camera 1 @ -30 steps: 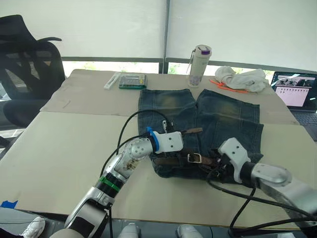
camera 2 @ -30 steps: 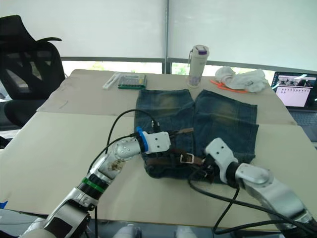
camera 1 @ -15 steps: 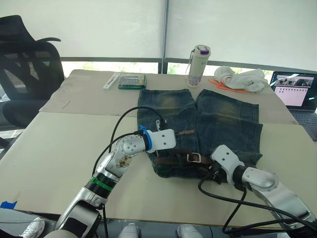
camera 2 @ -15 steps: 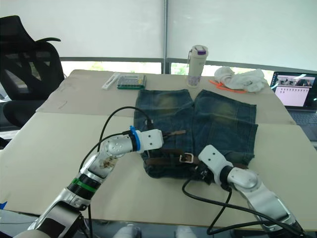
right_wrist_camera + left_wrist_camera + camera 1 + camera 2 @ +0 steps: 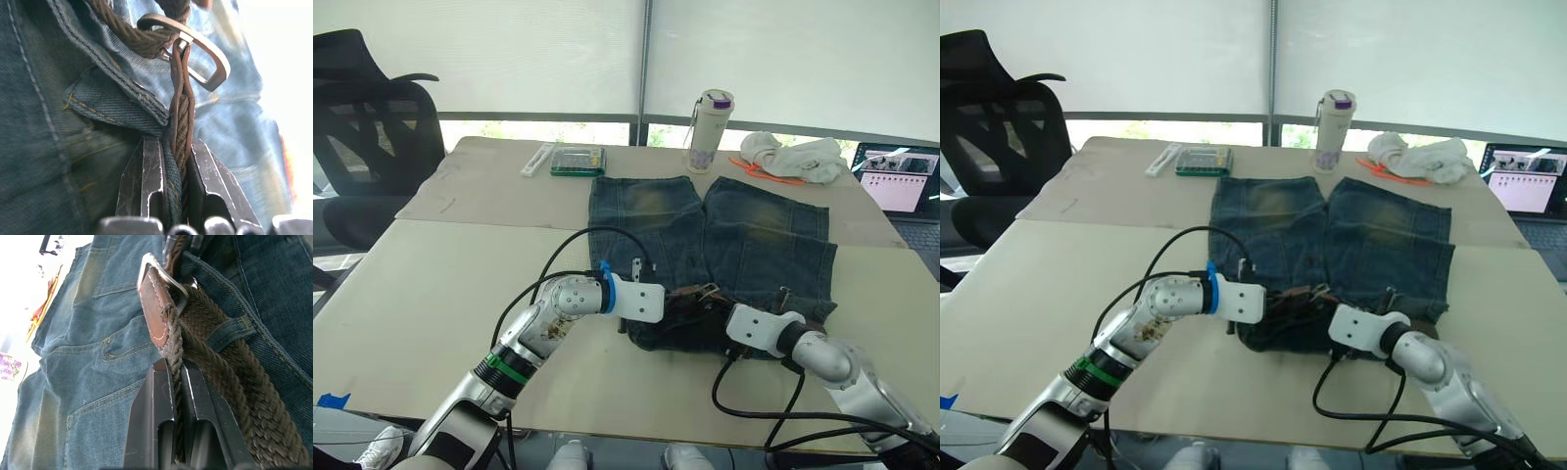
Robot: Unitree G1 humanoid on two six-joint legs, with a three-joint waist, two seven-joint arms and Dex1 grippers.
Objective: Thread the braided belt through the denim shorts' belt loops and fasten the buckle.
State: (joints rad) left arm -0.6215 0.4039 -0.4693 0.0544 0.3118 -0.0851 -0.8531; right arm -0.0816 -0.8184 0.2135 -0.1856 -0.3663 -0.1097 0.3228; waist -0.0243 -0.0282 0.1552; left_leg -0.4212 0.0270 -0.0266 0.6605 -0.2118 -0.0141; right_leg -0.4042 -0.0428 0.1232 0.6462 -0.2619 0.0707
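Note:
The denim shorts [image 5: 744,235] lie flat on the table, waistband nearest me. The braided belt [image 5: 690,297] is bunched up along the waistband's middle. My left gripper [image 5: 672,300] comes in from the left, shut on the braided strap [image 5: 172,340] just behind the leather tab and silver buckle [image 5: 161,276]. A belt loop [image 5: 230,328] crosses the strap beside it. From the right, my right gripper [image 5: 721,315] is shut on a belt strand [image 5: 181,117] together with a fold of denim. The buckle [image 5: 205,54] hangs just beyond its fingertips.
A white bottle [image 5: 709,117], a white cloth bundle [image 5: 798,155] and a flat box [image 5: 576,160] sit at the table's far edge. A laptop [image 5: 901,178] stands at the right. A black chair [image 5: 367,127] is off the far left corner.
My right gripper has closed onto the belt at the waistband. The left gripper has dropped down to the waistband, and the belt between the two is now bunched.

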